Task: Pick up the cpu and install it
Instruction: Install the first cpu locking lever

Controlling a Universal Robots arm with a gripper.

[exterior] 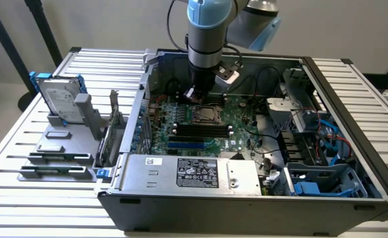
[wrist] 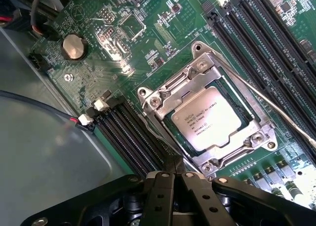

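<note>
While the arm hangs over the open computer case, this is how things stand:

cpu (wrist: 210, 118): lying flat in its socket on the motherboard, silver top up with printed lettering showing; it is square, so no long axis to speak of, and its edges run in line with the socket frame.
socket frame (wrist: 148, 95): metal bracket around the chip on all sides.
end effector (wrist: 174, 168): fingers pressed together, pinching nothing; the tips sit just beside the socket's edge, apart from the chip.
arm (exterior: 210, 29): reaching down into the far part of the case in the exterior view.
motherboard (exterior: 240, 106): green, lying on the floor of the case, with dark memory slots (exterior: 203, 130) nearer than the socket.
case (exterior: 247, 208): lying open on the slatted worktop (exterior: 9, 148).
hard drive (exterior: 56, 101): standing upright in blue brackets on a grey holder, at the exterior view's left, well apart from the case.
</note>
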